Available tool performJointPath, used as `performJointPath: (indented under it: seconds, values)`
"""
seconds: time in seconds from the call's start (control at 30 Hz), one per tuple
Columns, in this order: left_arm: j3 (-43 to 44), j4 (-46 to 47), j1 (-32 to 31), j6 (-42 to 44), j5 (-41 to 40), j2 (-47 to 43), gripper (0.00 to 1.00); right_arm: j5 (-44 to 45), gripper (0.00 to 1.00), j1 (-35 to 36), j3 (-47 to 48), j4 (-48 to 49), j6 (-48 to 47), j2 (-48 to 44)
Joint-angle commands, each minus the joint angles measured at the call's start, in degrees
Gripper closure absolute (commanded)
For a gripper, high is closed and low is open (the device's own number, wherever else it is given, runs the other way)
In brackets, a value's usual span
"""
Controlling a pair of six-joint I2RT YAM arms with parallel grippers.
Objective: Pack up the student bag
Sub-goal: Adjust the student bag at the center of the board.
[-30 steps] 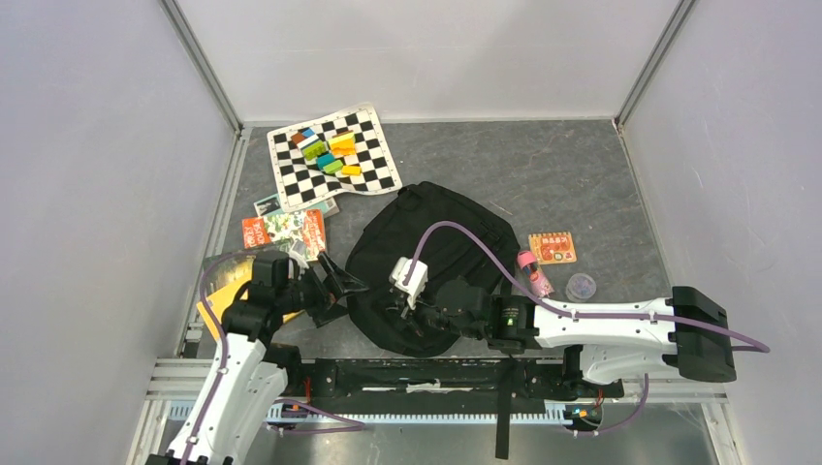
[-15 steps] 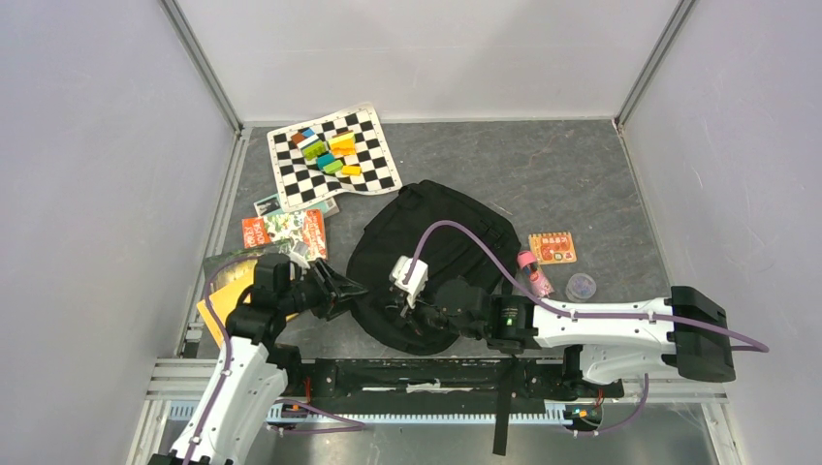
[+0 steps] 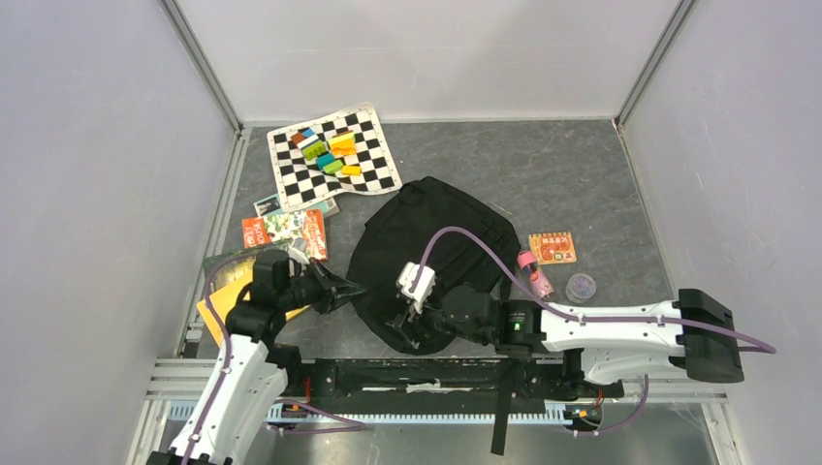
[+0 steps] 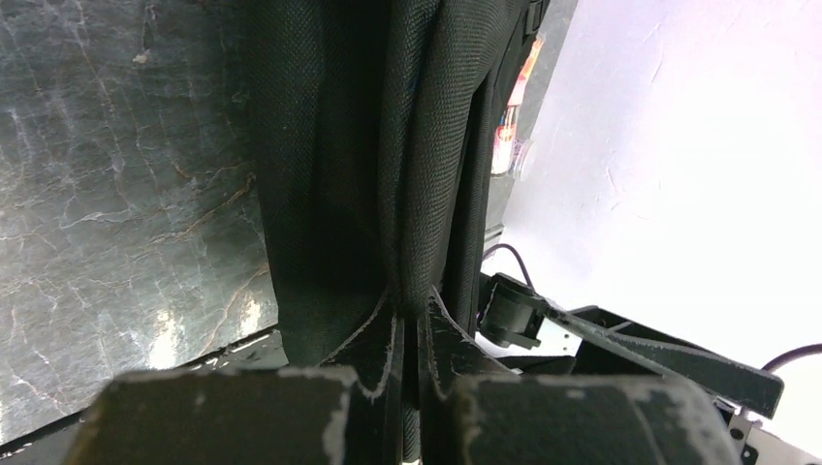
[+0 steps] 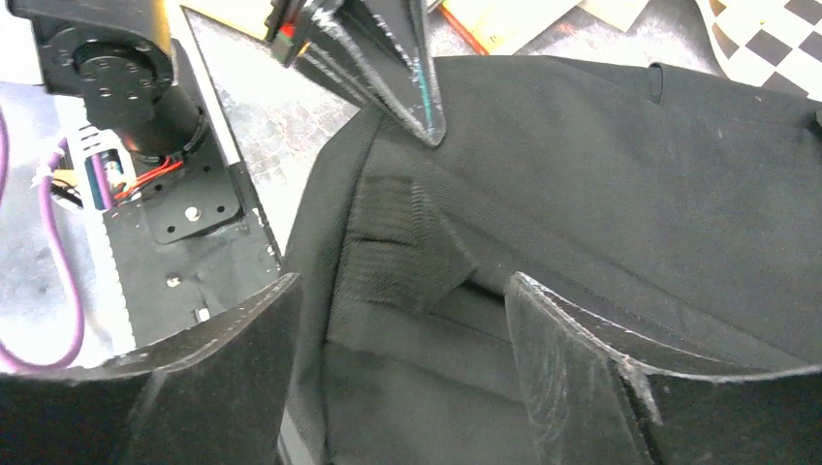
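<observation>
The student bag (image 3: 436,228), a big black fabric backpack, lies flat mid-table. My left gripper (image 3: 351,287) is at its near-left edge, shut on a fold of the black fabric; in the left wrist view the fold (image 4: 417,194) runs up from between the closed fingertips (image 4: 412,320). My right gripper (image 3: 405,320) hovers over the bag's near-left corner with jaws wide open. In the right wrist view only bag fabric and a webbing tab (image 5: 397,252) lie between its fingers (image 5: 402,300), nothing held. The left gripper's fingers (image 5: 388,68) show there on the bag's edge.
A checkered mat (image 3: 373,174) with coloured blocks (image 3: 328,150) lies far left. Booklets (image 3: 283,231) and a yellow book (image 3: 225,294) sit left of the bag. To its right are an orange card (image 3: 553,248), a pink bottle (image 3: 532,272) and a small round lid (image 3: 581,285). A black rail (image 3: 426,373) runs along the near edge.
My left gripper moved in and shut on the bag's left edge. My right gripper opened, letting go of the bag, and shifted slightly right and nearer.
</observation>
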Motion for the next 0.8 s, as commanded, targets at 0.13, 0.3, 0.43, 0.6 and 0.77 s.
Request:
performJointPath:
  seconds: [0.13,0.3,0.43,0.6,0.77]
  values:
    - [6.21,4.2,0.01,-3.08,-1.01,1.1,0.98,9.27,0.15,8.88,-4.63,-1.85,-9.3,-7.59]
    - [8.3,3.8,0.05,-2.95,-1.42,2.02,0.98,19.72,0.14,16.39,-6.64,-1.21,-12.6,-5.57]
    - [9.15,3.37,0.09,-3.0,-1.34,2.31,0.98,24.29,0.13,19.85,-7.17,0.6,-13.81,-2.37]
    - [10.16,2.48,0.09,-3.11,-1.76,2.1,0.98,28.43,0.12,21.28,-6.92,2.9,-14.77,4.0]
    - [11.25,1.89,0.1,-3.52,-2.2,1.38,0.98,38.17,0.05,21.52,-6.0,3.87,-15.88,9.18]
